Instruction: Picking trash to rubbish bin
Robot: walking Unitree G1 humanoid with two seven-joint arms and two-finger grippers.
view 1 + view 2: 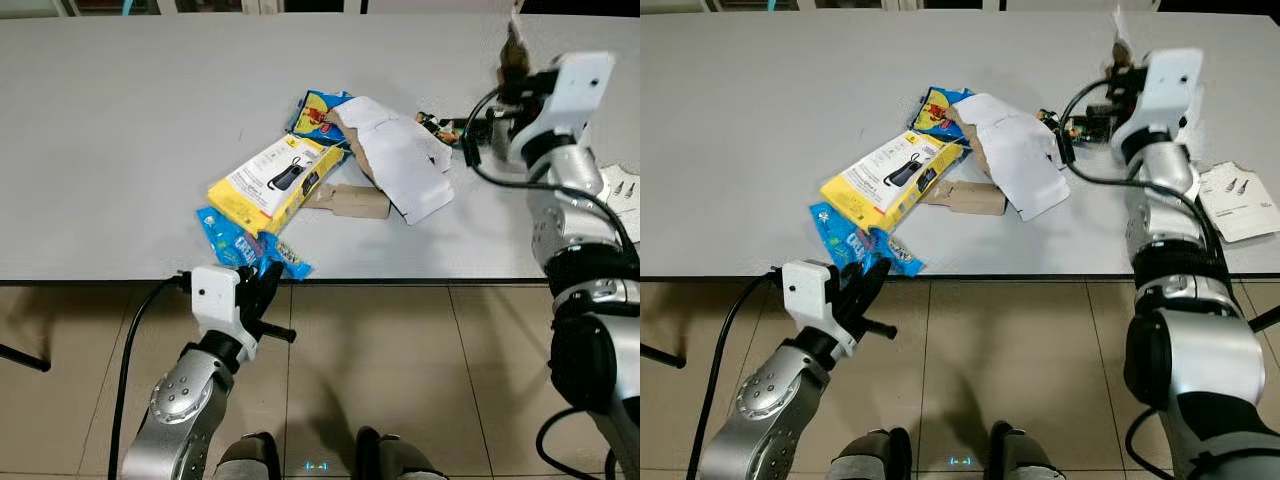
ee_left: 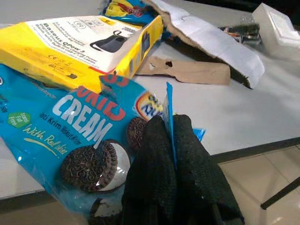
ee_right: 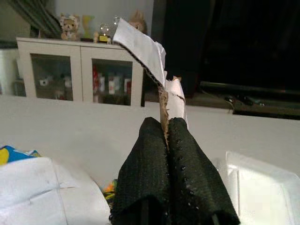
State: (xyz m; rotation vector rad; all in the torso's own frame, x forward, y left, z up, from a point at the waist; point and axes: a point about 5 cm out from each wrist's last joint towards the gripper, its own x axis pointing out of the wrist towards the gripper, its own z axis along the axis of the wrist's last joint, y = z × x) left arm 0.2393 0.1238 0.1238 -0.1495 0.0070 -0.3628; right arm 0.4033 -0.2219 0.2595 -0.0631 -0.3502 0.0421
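A pile of trash lies on the grey table [image 1: 120, 120]: a blue cream-cookie wrapper [image 1: 232, 240], a yellow product box [image 1: 275, 180], a torn white and brown envelope [image 1: 400, 155], a brown cardboard piece [image 1: 350, 200] and a blue-yellow snack packet [image 1: 318, 110]. At the table's front edge my left gripper [image 1: 262, 278] is shut on the corner of the cookie wrapper [image 2: 84, 126]. My right gripper [image 1: 515, 60] is raised over the table's right side. It is shut on a torn strip of white and brown cardboard [image 3: 145, 51] that sticks up from its fingers [image 3: 187, 164].
A small colourful wrapper [image 1: 440, 127] lies just right of the envelope. A white printed card [image 1: 1240, 200] rests near the table's right edge. Beige floor tiles [image 1: 400, 370] run in front of the table. A white cabinet [image 3: 79, 70] stands behind it.
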